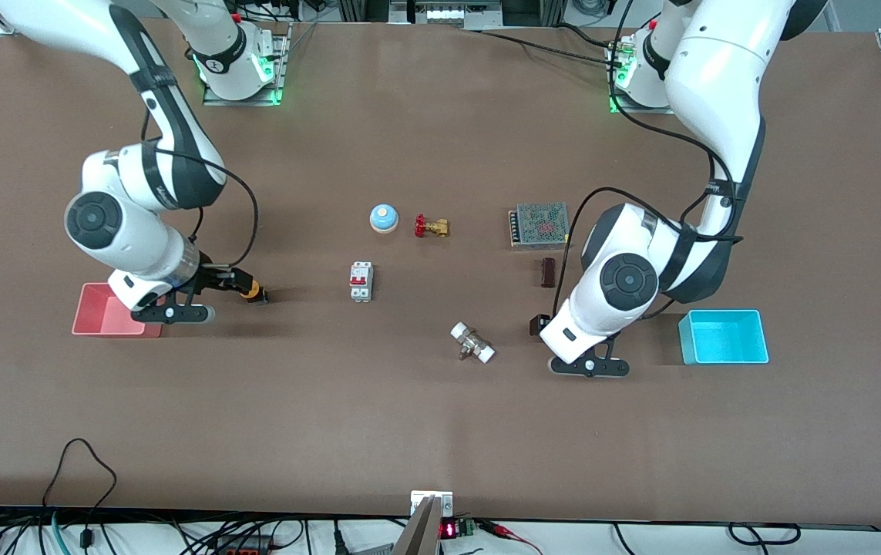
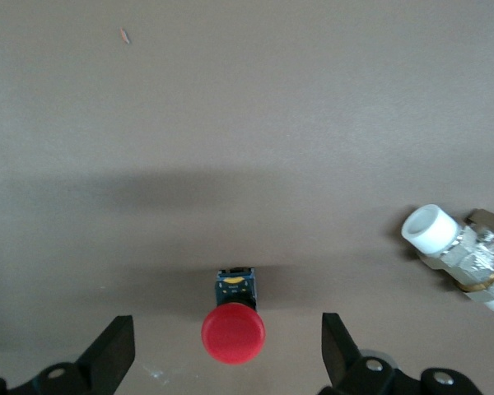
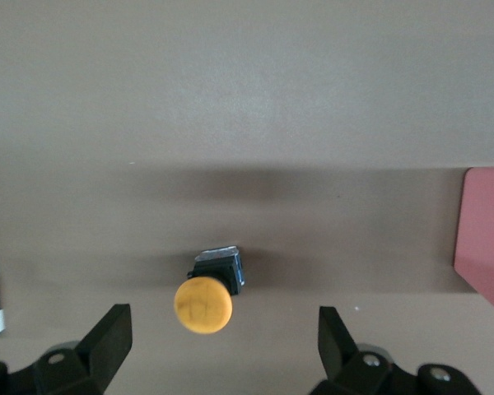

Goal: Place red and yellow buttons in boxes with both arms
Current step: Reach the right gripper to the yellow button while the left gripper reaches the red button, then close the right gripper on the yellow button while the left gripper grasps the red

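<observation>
The yellow button (image 1: 253,291) lies on the table beside the pink-red box (image 1: 101,320). My right gripper (image 1: 242,284) is low over it, open. In the right wrist view the button (image 3: 203,304) sits between the two fingers (image 3: 107,337), touching neither, and the pink box's edge (image 3: 486,230) shows. The red button (image 2: 233,332) lies below the open fingers (image 2: 115,350) of my left gripper (image 2: 229,350), untouched. In the front view that gripper (image 1: 542,325) is above the table and the red cap is hidden under it. The cyan box (image 1: 724,337) stands toward the left arm's end.
A blue bell (image 1: 384,218), a red-handled brass valve (image 1: 431,227), a white circuit breaker (image 1: 361,281), a mesh-topped power supply (image 1: 540,223) and a dark block (image 1: 548,272) lie mid-table. A white-ended metal fitting (image 1: 472,343) lies close beside the left gripper.
</observation>
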`<act>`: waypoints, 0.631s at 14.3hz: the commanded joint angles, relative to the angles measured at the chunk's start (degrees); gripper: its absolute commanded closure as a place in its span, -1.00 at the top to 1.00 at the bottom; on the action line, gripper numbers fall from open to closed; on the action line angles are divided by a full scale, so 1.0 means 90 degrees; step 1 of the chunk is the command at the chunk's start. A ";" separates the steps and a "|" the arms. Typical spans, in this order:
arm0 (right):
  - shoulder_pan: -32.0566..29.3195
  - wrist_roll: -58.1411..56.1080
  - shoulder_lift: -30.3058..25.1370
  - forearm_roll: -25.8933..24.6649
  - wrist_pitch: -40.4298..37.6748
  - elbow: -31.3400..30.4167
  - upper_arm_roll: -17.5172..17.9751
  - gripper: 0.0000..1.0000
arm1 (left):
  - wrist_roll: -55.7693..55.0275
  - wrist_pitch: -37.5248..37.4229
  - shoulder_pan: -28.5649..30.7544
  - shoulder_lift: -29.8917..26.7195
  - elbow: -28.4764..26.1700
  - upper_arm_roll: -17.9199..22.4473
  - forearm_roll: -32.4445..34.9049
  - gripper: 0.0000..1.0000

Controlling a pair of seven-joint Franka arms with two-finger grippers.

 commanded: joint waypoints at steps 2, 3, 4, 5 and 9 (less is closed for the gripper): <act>0.0069 0.0087 0.0317 -0.0216 0.0292 0.0004 0.0040 1.00 | -0.0097 0.0336 -0.0039 0.0067 -0.0276 0.0061 0.0092 1.00; 0.0078 0.0097 0.0356 -0.0303 0.0302 0.0004 0.0050 1.00 | -0.0097 0.0638 -0.0039 0.0067 -0.0491 0.0061 0.0092 1.00; 0.0079 0.0107 0.0395 -0.0372 0.0322 0.0014 0.0098 1.00 | -0.0097 0.0883 -0.0039 0.0076 -0.0657 0.0061 0.0092 1.00; 0.0069 0.0097 0.0434 -0.0411 0.0447 0.0004 0.0128 1.00 | -0.0106 0.1146 -0.0029 0.0077 -0.0833 0.0061 0.0092 1.00; 0.0069 0.0087 0.0620 -0.0441 0.0605 0.0004 0.0177 1.00 | -0.0399 0.1569 -0.0058 0.0144 -0.1108 0.0061 0.0092 0.97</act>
